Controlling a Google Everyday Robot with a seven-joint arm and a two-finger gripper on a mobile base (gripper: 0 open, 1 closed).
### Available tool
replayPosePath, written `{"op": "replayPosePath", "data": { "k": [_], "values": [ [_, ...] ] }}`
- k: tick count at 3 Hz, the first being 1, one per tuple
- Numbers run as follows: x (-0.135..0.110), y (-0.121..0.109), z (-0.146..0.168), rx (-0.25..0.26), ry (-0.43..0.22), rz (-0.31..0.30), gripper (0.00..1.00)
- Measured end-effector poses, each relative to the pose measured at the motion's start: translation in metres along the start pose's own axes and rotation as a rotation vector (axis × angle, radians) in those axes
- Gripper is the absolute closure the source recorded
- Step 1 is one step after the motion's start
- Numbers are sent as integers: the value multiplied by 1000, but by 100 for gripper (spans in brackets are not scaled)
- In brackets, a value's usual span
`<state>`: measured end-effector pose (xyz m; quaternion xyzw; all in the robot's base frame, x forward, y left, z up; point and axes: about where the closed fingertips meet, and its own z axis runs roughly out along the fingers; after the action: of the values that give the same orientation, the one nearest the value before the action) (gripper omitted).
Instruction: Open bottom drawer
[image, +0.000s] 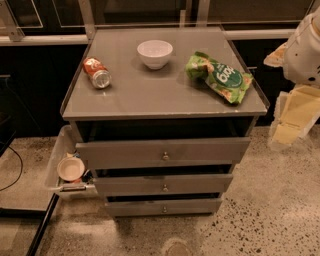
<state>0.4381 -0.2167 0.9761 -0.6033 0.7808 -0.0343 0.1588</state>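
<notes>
A grey cabinet (165, 95) with three stacked drawers stands in the middle of the camera view. The bottom drawer (145, 206) is the lowest and narrowest-looking front, just above the floor, with one small round metal knob (164, 209) at its centre. A thin dark gap shows above its front. The middle drawer front (140, 185) and the top drawer front (130, 152) lie above it. My gripper (292, 117), pale yellow below the white arm (305, 45), hangs at the right edge of the view. It is well to the right of the cabinet, higher than the drawers, and touches nothing.
On the cabinet top lie a white bowl (155, 53), a red soda can (97, 73) on its side and a green snack bag (220, 76). A white bin (57, 155) holding a small bowl (70, 169) sits at the cabinet's left. Speckled floor (270, 210) lies in front and right.
</notes>
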Motion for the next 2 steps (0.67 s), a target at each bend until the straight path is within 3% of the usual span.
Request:
{"op": "replayPosePath", "data": {
  "k": [2],
  "values": [
    [2, 1, 4, -6, -9, 3, 0]
  ]
}}
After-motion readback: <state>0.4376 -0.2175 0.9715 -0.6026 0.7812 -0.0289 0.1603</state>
